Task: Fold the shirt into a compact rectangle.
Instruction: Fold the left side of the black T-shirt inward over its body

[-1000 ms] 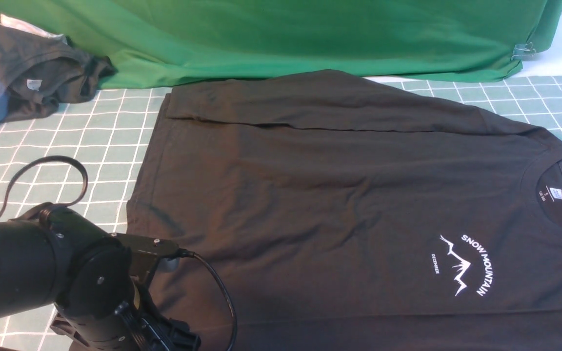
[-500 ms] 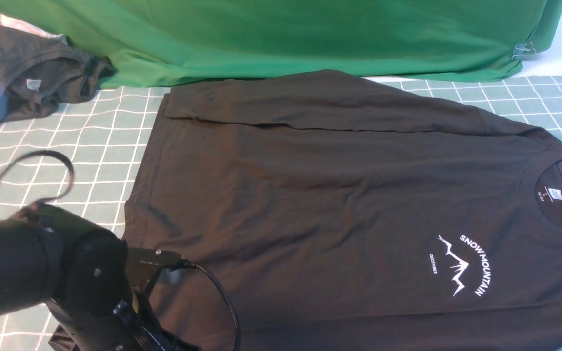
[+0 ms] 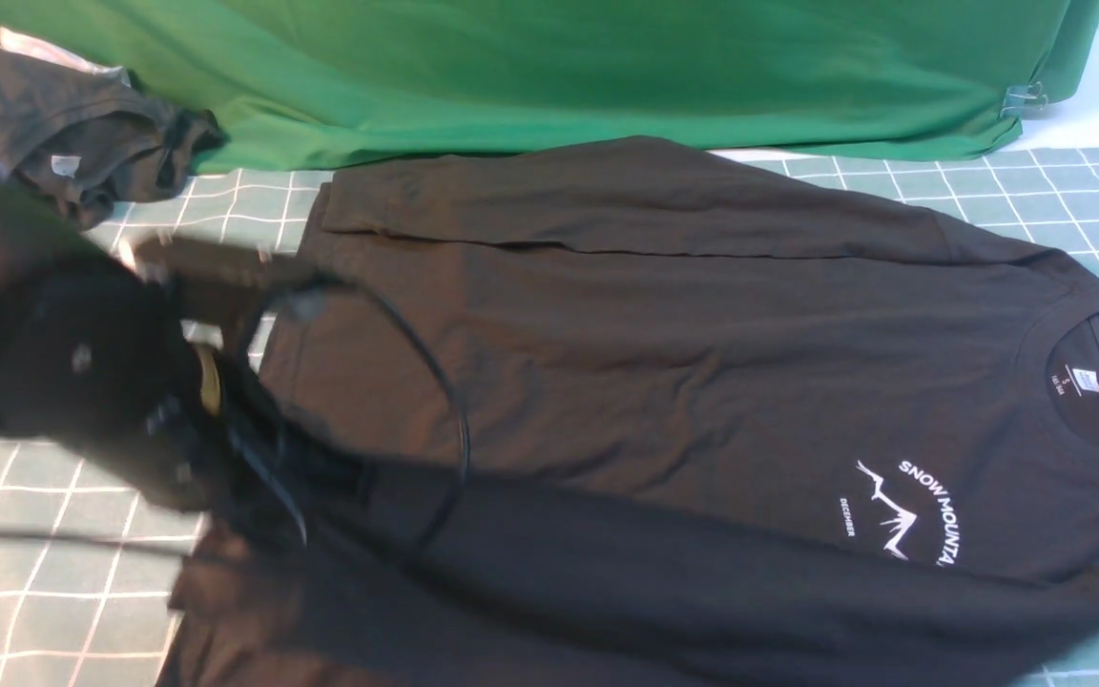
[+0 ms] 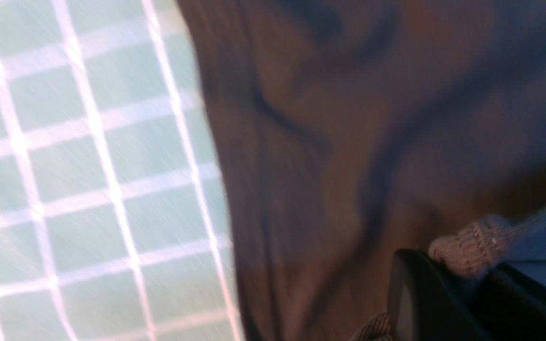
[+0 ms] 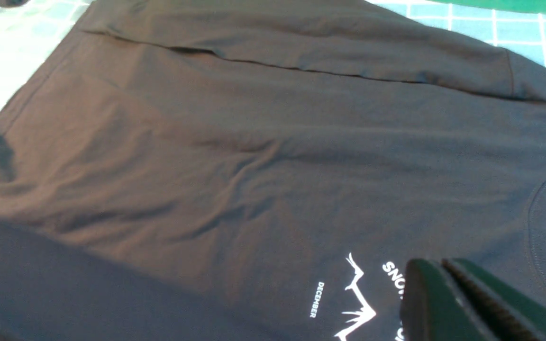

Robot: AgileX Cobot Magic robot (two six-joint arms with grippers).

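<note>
Shirt [image 3: 664, 363] position: we find it spread chest-up across the bench [image 3: 53, 572], collar [image 3: 1084, 334] toward the right edge and hem toward the left edge. The far sleeve [image 3: 607, 205] is laid flat over the body along the far edge, so that side is already narrowed. The near sleeve [image 3: 702, 592] runs across the body by the near edge, and we judge that it is being placed to match. The left gripper [image 4: 472, 284] is clamped on the ribbed cuff [image 4: 467, 244] of this sleeve; gripping at the cuff lets the whole sleeve follow in one line. Its arm is blurred in the front view, and the cuff is lifted well above the cloth. The right gripper [image 5: 436, 267] has its jaws pressed together beside the print [image 3: 912, 515], near the collar. It pinches no fabric; it hovers still above the shirt
</note>
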